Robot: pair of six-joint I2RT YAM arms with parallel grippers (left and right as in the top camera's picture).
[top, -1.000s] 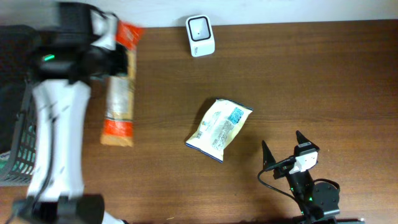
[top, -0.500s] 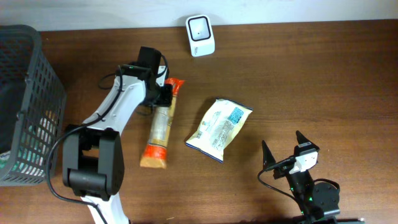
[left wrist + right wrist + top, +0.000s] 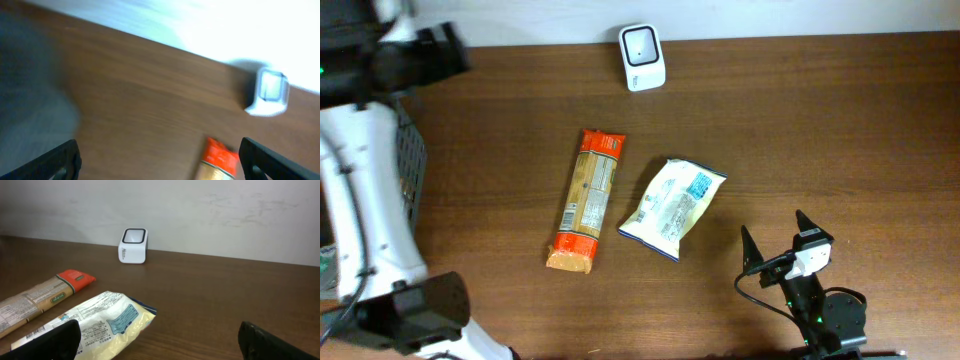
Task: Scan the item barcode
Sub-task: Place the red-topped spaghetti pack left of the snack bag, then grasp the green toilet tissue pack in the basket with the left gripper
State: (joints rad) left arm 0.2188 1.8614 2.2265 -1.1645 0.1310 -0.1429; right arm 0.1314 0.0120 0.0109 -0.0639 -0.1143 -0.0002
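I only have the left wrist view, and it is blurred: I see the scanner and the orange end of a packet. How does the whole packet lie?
Observer: The pasta packet lies flat on the table, with nothing gripping it. Its far end points roughly toward the barcode scanner.
Operator: Is anything next to it?
Observer: Yes, a white snack bag lies close on its right. I cannot tell whether they touch.
Operator: Where is the other arm?
Observer: The right gripper is open and empty near the table's front edge, to the right of the bag.
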